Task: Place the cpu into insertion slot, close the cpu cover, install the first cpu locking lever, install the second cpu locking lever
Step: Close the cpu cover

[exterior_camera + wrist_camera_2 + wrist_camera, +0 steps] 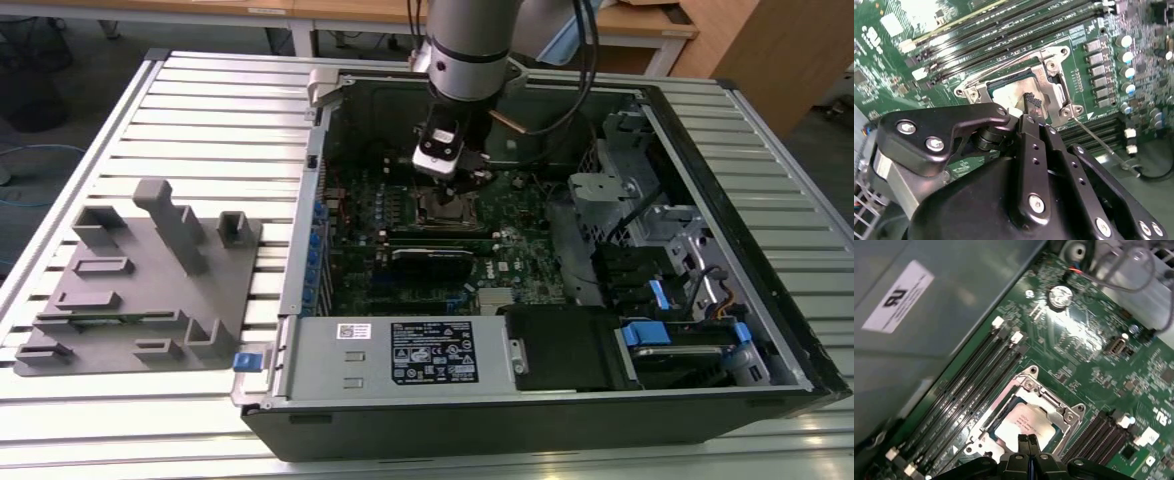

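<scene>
The cpu [1026, 424] lies flat in the insertion slot [446, 207], its dull silver face up. The cpu cover [1026, 387] is down around it, so the chip shows through the square cut-out in both wrist views. My fingers [1023, 447] are pressed together with nothing between them, and my gripper [1027, 439] has its tips right over the chip's near edge. I cannot tell whether they touch the metal.

In the second wrist view a thin silvery lever [1100, 141] runs out from one corner of the cover across the green motherboard [884, 65].

In the exterior view the slot sits at about six o'clock from my gripper [445, 165], just beside it, inside the open computer case [534, 425]. A grey fixture tray [147, 280] rests on the table at about eight o'clock from the slot, well apart.
</scene>
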`<action>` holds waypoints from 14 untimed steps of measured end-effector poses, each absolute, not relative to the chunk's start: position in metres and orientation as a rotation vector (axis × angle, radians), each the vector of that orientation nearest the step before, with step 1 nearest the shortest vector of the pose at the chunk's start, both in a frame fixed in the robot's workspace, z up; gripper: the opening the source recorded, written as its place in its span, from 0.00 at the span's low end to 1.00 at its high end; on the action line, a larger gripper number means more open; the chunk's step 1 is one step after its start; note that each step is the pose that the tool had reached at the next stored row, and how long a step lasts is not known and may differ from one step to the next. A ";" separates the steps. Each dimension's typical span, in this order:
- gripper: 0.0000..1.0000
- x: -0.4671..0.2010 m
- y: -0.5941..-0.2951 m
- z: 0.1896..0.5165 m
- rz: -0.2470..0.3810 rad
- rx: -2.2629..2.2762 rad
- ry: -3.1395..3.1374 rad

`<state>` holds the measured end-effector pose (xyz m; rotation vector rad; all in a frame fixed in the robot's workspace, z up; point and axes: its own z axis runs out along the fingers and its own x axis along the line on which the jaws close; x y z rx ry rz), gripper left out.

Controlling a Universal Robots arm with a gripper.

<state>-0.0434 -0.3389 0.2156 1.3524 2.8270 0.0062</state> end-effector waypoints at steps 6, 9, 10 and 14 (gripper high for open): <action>0.11 -0.043 -0.339 0.215 0.007 1.195 2.897; 0.11 -0.043 -0.339 0.215 0.007 1.117 2.928; 0.11 -0.043 -0.339 0.215 0.007 1.091 2.938; 0.11 -0.043 -0.339 0.214 0.008 0.983 2.976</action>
